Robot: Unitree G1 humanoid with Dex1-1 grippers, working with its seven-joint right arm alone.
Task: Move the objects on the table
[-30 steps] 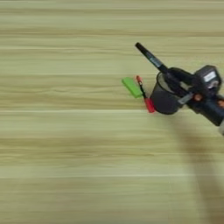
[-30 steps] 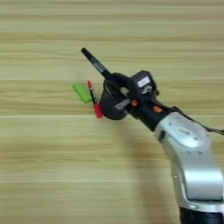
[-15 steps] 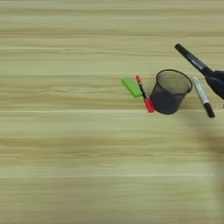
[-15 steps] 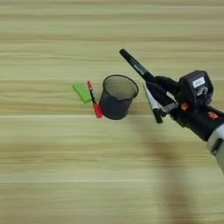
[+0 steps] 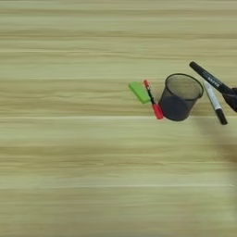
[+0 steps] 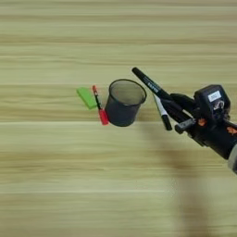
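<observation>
Pinching slim black marker (image 6: 147,84) betw. two black fingers (image 6: 178,99), right gripper (image 6: 176,111) hangs beside black mesh cup (image 6: 123,102), w/ red-capped pen (image 6: 99,107) & flat green block (image 6: 86,97) left of cup.

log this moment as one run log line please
right gripper: shut on slim black marker, right of cup | black mesh cup: upright | red-capped pen, green block: left of cup

Right arm reaching in from the right, gripper (image 6: 178,111) clamped on marker (image 6: 149,84), held above table
</observation>
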